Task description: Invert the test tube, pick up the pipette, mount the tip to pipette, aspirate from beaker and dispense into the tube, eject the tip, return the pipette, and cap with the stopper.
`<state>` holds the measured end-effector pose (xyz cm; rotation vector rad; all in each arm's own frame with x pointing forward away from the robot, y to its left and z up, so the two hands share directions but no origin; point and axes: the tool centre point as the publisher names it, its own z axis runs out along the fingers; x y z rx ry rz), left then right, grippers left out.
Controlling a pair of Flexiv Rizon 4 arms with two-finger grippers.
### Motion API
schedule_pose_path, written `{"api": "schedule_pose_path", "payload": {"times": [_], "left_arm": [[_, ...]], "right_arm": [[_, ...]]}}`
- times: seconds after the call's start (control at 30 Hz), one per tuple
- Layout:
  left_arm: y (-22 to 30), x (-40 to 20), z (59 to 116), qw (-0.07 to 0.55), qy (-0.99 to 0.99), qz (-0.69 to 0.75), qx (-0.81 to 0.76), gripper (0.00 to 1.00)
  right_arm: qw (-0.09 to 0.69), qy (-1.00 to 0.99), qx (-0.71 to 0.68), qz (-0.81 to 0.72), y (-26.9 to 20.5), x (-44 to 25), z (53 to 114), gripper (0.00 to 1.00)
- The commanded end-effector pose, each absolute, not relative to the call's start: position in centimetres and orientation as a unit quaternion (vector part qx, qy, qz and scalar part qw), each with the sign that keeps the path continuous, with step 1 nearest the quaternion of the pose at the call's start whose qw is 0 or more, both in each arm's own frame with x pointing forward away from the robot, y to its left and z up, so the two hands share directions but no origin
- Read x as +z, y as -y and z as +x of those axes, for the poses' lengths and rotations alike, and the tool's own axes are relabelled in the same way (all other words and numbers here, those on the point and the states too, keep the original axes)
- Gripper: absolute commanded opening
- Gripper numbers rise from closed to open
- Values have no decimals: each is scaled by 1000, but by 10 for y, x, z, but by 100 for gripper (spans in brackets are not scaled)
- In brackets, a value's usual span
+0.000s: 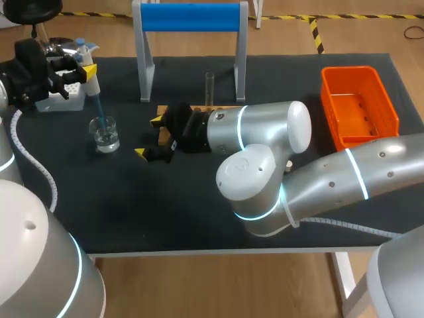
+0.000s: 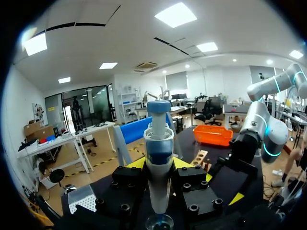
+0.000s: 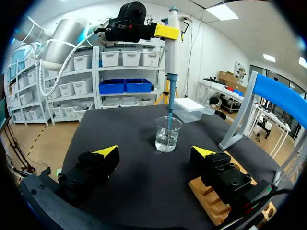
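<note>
Beaker (image 1: 105, 134), one, stands ahead of my empty, wide-open right gripper (image 1: 149, 137); my left gripper (image 1: 76, 71) clamps the one pipette (image 1: 91, 78), tip dipped in it. One test tube (image 1: 209, 89) stands in the wooden rack (image 3: 207, 199), one orange basket (image 1: 329, 109) well apart.

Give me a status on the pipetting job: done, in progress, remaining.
Done: the test tube stands upright in its rack, and the left claw holds the pipette with a blue tip mounted. In hand: that tip dips into the beaker, so aspiration. Left: dispensing into the tube, ejecting the tip, returning the pipette, capping. The right claw is open.
</note>
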<state>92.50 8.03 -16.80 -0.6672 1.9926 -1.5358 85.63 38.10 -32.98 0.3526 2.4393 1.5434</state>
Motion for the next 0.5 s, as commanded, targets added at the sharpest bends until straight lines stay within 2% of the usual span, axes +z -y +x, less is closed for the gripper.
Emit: {"api": "schedule_pose_path", "payload": {"times": [0.03,0.5], "left_arm": [[-80,-172,928,270,-737,-248,-568,0],[-81,-182,933,274,-743,-248,-558,0]], "right_arm": [[117,-834,526,121,-382,-330,856,100],[117,-834,526,121,-382,-330,856,100]]}}
